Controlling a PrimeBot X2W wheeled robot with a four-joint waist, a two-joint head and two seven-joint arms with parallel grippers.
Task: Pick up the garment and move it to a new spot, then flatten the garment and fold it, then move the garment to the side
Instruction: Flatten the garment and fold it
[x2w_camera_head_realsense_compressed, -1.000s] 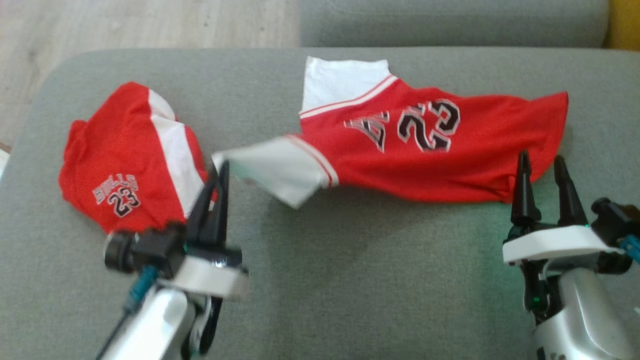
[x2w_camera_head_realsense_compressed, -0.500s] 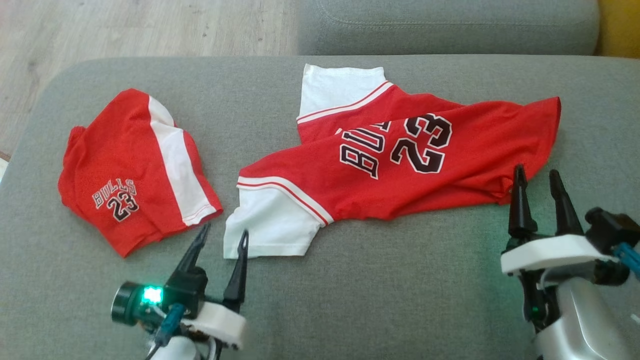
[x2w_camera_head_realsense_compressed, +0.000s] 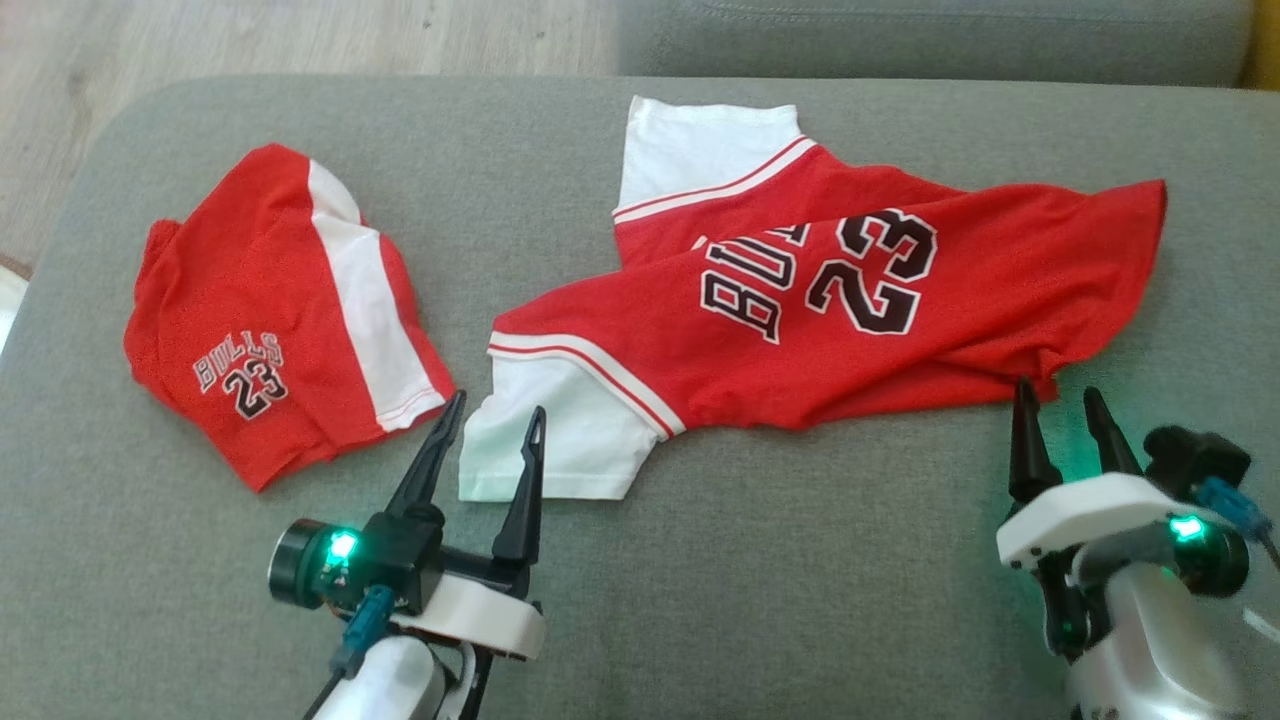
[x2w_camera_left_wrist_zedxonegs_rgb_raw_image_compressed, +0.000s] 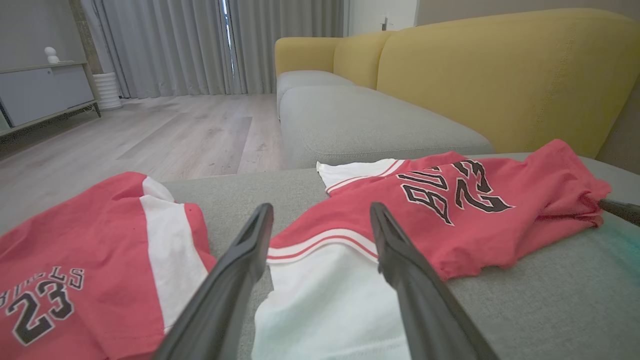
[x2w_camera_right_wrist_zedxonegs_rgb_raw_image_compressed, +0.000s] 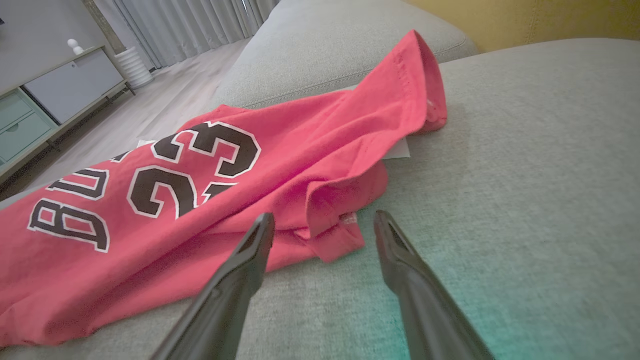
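Pointing at garment (x2w_camera_head_realsense_compressed: 1000, 290), left jaws apart

Shorts (x2w_camera_head_realsense_compressed: 250, 320), left of the left gripper (x2w_camera_head_realsense_compressed: 498, 403), read "BULLS 23"; the jersey (x2w_camera_head_realsense_compressed: 850, 300) ahead to its right shows "BU", partly folded under, and "23".

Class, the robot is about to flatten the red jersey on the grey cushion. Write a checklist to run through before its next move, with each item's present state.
1. Left gripper open and empty: ok.
2. Right gripper open and empty: ok.
3. Jersey lying flat: not ok, its body is folded over itself and bunched by the right gripper.
4. White sleeve ahead of the left gripper: ok.
5. Shorts clear of that sleeve: ok.
6. Bare cushion nearby for spreading: ok.
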